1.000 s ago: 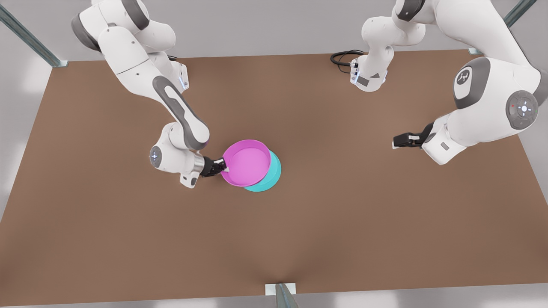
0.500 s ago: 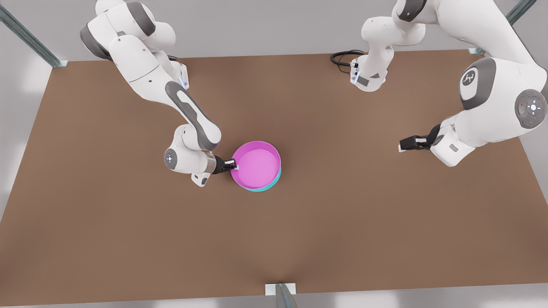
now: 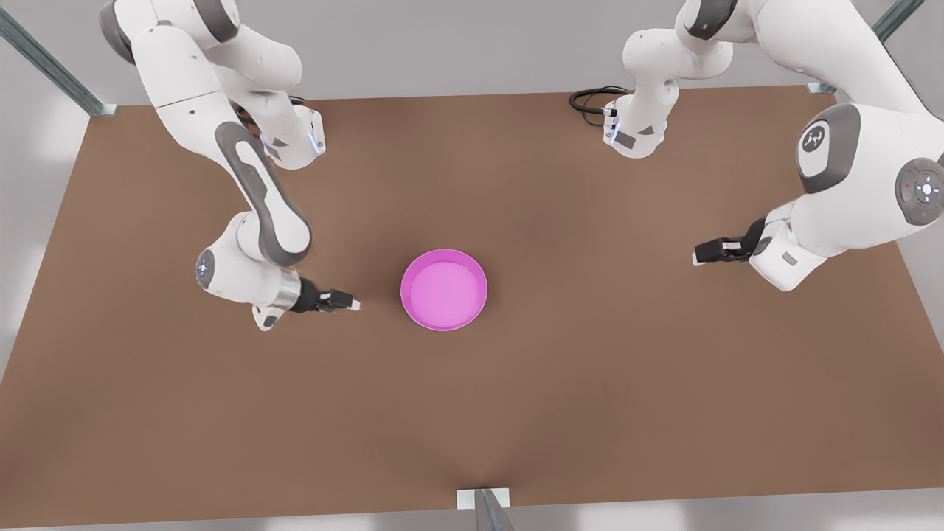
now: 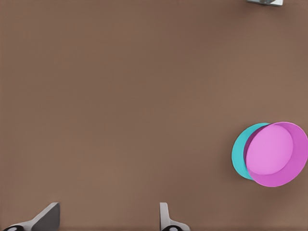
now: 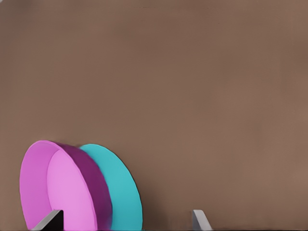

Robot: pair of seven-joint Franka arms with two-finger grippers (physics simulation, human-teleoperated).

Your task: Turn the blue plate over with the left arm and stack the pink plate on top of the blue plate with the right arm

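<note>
The pink plate (image 3: 444,289) is seen seated on the blue plate (image 4: 239,152) mid-tabletop (image 3: 560,398), so stacking is judged done. The right tool (image 3: 355,303), fingers spread and empty, is parked just beside it; the left tool (image 3: 696,258), also spread, waits well apart. Grey walls lie beyond.
</note>
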